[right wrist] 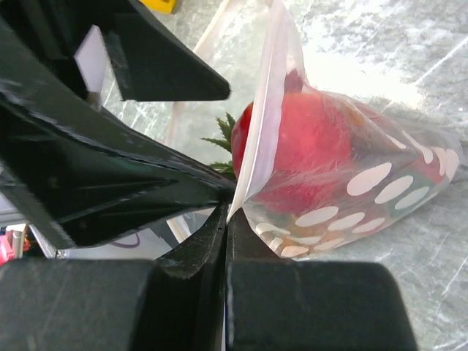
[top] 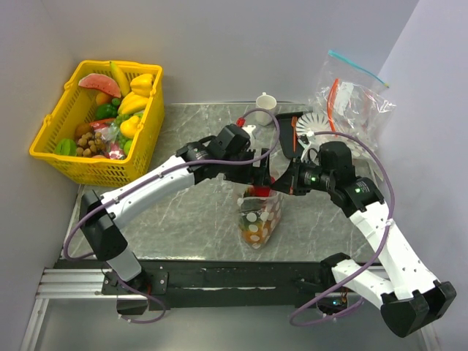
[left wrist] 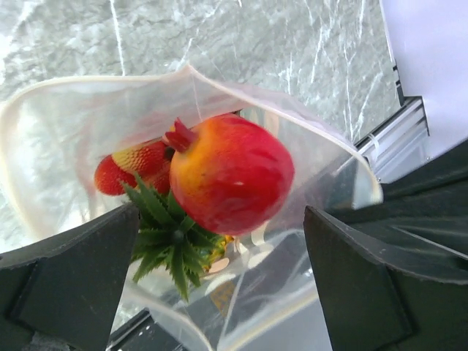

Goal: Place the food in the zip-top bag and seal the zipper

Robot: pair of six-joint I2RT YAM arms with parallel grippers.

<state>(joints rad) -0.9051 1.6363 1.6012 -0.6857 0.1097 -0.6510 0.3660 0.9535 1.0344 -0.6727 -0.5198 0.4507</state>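
Now | top: zip-top bag [top: 259, 219] upright on the table [top: 190, 212], my left claw [top: 257, 181] over its mouth | left wrist: left claw spread wide, holding nothing; pomegranate [left wrist: 232, 172] in the bag mouth, above strawberries [left wrist: 128, 167] and pineapple [left wrist: 172, 245] | right wrist: right claw [right wrist: 228, 208] pinched tight on the bag's mouth edge.

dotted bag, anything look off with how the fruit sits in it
The pomegranate sits high at the mouth of the bag, atop the pineapple and strawberries, spreading it wide; the zipper may not close over it.
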